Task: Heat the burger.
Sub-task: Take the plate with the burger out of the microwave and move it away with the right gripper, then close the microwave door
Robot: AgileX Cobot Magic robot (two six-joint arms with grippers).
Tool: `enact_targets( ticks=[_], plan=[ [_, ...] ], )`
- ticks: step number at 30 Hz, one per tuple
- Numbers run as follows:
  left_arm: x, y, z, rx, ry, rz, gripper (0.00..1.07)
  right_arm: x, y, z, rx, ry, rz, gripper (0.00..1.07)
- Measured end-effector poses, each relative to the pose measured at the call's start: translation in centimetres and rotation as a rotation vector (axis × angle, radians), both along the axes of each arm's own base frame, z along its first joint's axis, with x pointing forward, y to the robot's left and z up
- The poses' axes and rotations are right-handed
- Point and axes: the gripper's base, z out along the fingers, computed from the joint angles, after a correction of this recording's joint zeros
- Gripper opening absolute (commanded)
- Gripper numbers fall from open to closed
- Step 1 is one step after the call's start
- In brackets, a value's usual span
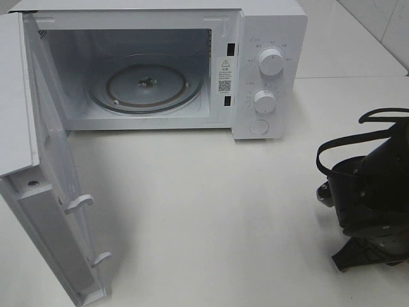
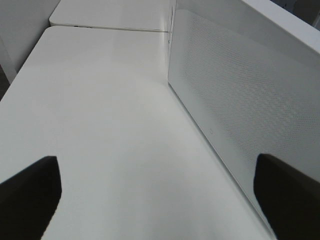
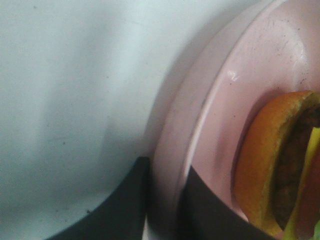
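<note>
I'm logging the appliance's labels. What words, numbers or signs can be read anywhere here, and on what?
Nothing can be quoted.
Sticker on the microwave frame: warning triangle and QR code visible, its text too small to read.
Markings around the upper knob and lower knob: too small and faint to read.
Both wrist views: no text, on the door, plate or burger.

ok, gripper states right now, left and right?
Left gripper: open, holding nothing, fingers spread wide over the table beside the microwave door.
Right gripper: fingers on either side of the pink plate's rim, burger on the plate.
</note>
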Motion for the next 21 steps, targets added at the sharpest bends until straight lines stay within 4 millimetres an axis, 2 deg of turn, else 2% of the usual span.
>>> enact_targets(
  ticks=[2,3,4,6,9,11,19,21],
  plan=[
    [0.0,0.0,0.0,0.000,0.000,0.000,1.00,0.0,0.0,0.0,0.000,0.002,0.000,0.23],
    [0.0,0.0,0.0,0.000,0.000,0.000,1.00,0.0,0.0,0.1,0.001,0.005,0.003,0.29],
    [0.0,0.0,0.0,0.000,0.000,0.000,1.00,0.0,0.0,0.1,0.001,0.005,0.003,0.29],
    [0.0,0.0,0.0,0.000,0.000,0.000,1.00,-0.1,0.2,0.8,0.041,-0.005,0.001,0.41],
    [0.0,0.0,0.0,0.000,0.000,0.000,1.00,-0.1,0.2,1.0,0.053,-0.007,0.002,0.43],
    [0.0,0.0,0.0,0.000,0.000,0.000,1.00,-0.2,0.4,2.1,0.097,-0.015,0.008,0.47],
    [0.0,0.0,0.0,0.000,0.000,0.000,1.00,-0.6,0.8,3.4,0.180,-0.004,0.017,0.48],
    [0.0,0.0,0.0,0.000,0.000,0.000,1.00,-1.0,1.2,4.5,0.258,0.019,0.060,0.55]
  ],
)
